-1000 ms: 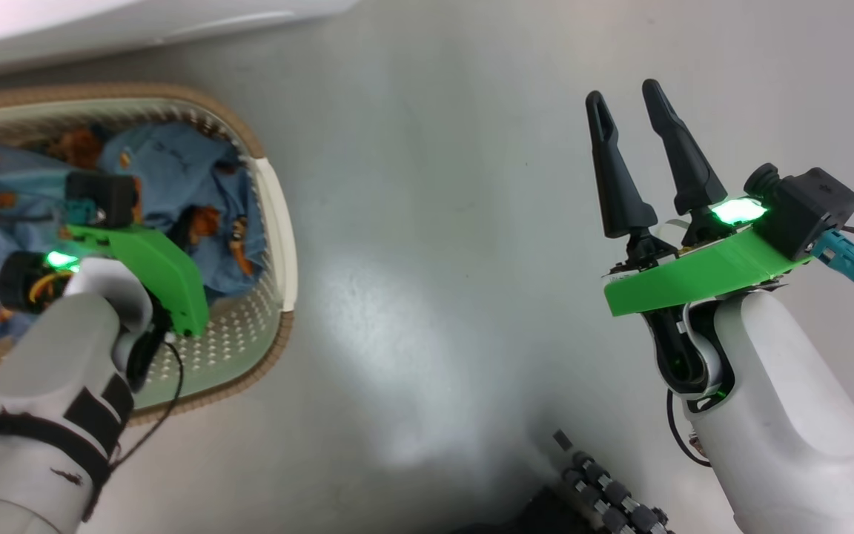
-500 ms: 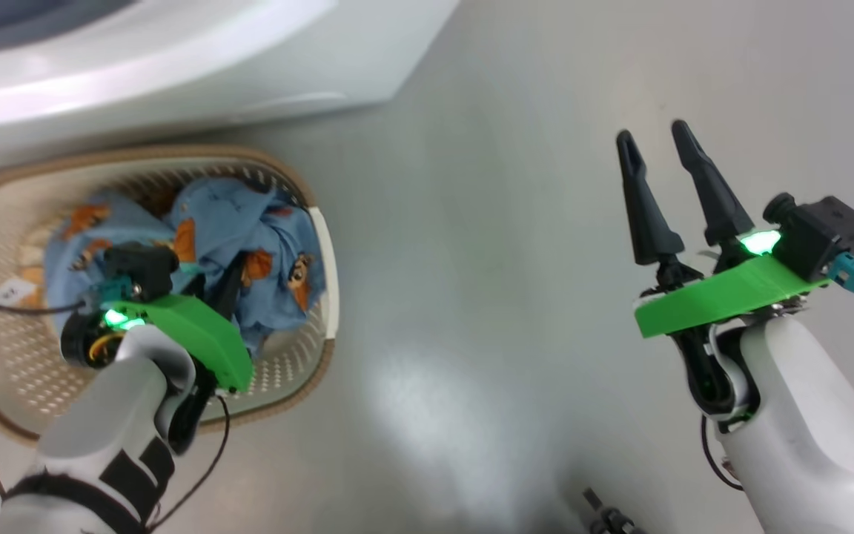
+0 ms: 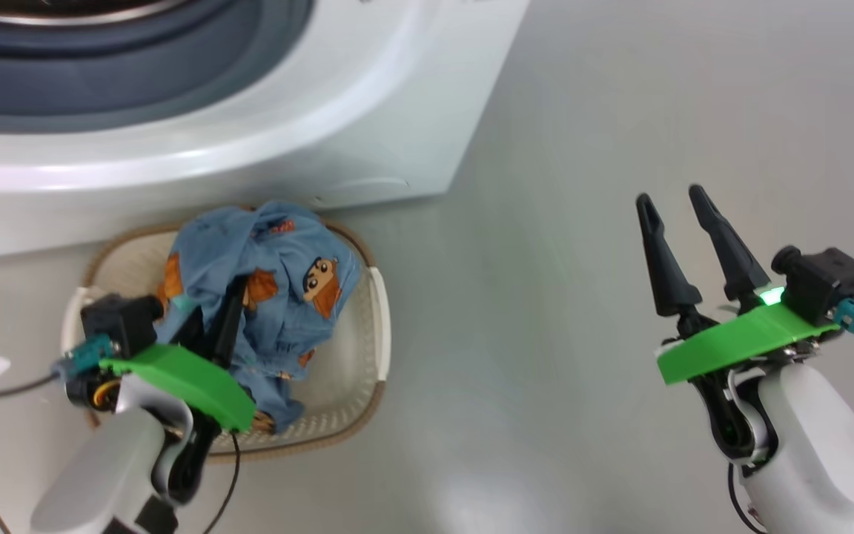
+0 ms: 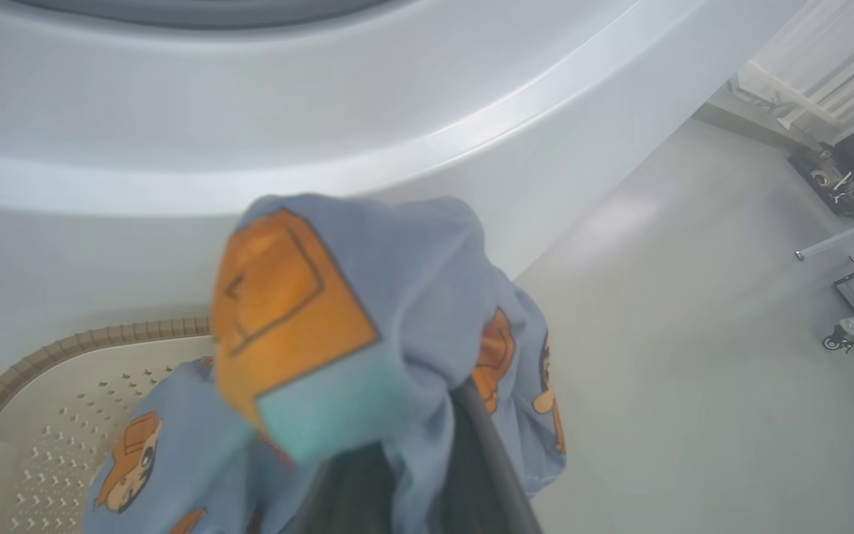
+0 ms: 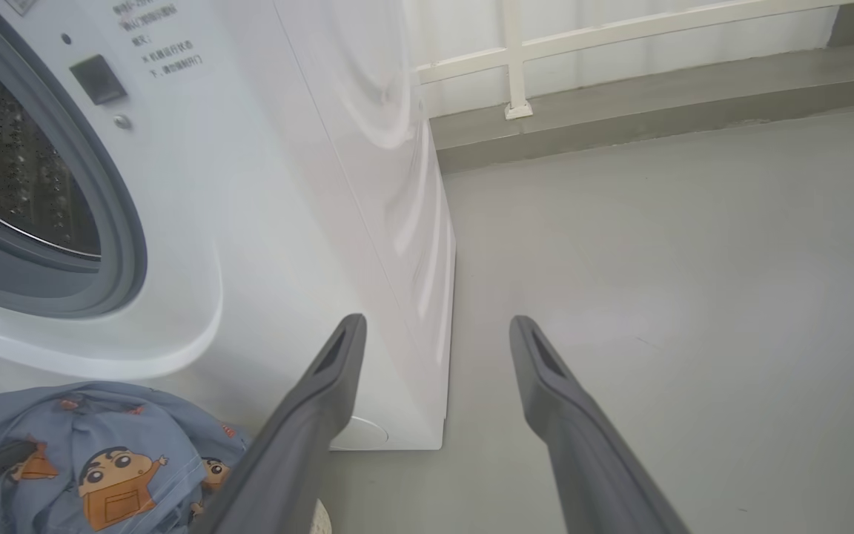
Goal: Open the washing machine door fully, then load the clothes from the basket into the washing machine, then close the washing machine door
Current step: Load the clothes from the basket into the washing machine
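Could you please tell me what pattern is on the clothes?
The light blue fabric clothes carry orange-brown cartoon figures; clearest in the head view.

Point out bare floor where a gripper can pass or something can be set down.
Widest free patch: the grey floor between the basket and the open right gripper, reaching past the corner of the washing machine. Crowded: the basket, where the left gripper is shut on the clothes, close to the machine's front.
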`<state>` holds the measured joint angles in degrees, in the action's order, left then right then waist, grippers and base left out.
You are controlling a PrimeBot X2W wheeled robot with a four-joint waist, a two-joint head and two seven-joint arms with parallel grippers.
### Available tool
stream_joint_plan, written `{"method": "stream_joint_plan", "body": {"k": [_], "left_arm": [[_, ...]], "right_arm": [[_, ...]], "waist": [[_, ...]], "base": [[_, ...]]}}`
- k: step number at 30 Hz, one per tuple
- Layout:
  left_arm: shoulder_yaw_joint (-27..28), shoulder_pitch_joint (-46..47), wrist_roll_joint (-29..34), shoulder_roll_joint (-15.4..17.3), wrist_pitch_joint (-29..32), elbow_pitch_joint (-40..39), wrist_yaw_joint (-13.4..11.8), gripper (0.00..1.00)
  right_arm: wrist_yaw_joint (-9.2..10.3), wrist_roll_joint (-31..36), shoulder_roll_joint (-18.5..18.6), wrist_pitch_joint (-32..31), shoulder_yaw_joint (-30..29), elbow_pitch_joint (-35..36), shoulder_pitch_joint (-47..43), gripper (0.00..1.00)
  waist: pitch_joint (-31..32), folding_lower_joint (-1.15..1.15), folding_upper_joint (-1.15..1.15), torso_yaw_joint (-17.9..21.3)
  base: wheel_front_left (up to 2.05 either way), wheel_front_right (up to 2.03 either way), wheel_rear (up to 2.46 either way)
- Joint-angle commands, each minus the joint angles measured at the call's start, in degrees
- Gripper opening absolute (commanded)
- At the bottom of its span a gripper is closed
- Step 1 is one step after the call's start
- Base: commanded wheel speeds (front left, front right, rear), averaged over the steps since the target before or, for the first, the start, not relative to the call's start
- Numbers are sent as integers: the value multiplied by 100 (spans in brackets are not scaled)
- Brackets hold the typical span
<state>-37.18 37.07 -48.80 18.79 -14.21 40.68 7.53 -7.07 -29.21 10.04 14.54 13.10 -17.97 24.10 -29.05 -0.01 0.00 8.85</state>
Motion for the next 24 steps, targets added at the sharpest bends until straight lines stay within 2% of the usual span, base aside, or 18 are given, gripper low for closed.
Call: {"method": "stream_joint_plan", "body": {"k": [1,11,24], "left_arm": [[291,-167,138,136,-78,-232,-4,0],[1326,-1126,930,-138,-78,-1334,-4,0],[2116,-1974,1630,-435,-78,-2277,-29,0]], "right_arm": [[-42,-86,85,46,106,76,-206,100],[-42,-165,276,46,68,-18,-605,100],[-42,-258,387,46,16,-74,-1131,100]], "waist": [[441,1,0,-299],[1213,1,0,-534],[2039,1,0,-625]], "base": [[0,0,0],[0,0,0],[0,0,0]]}}
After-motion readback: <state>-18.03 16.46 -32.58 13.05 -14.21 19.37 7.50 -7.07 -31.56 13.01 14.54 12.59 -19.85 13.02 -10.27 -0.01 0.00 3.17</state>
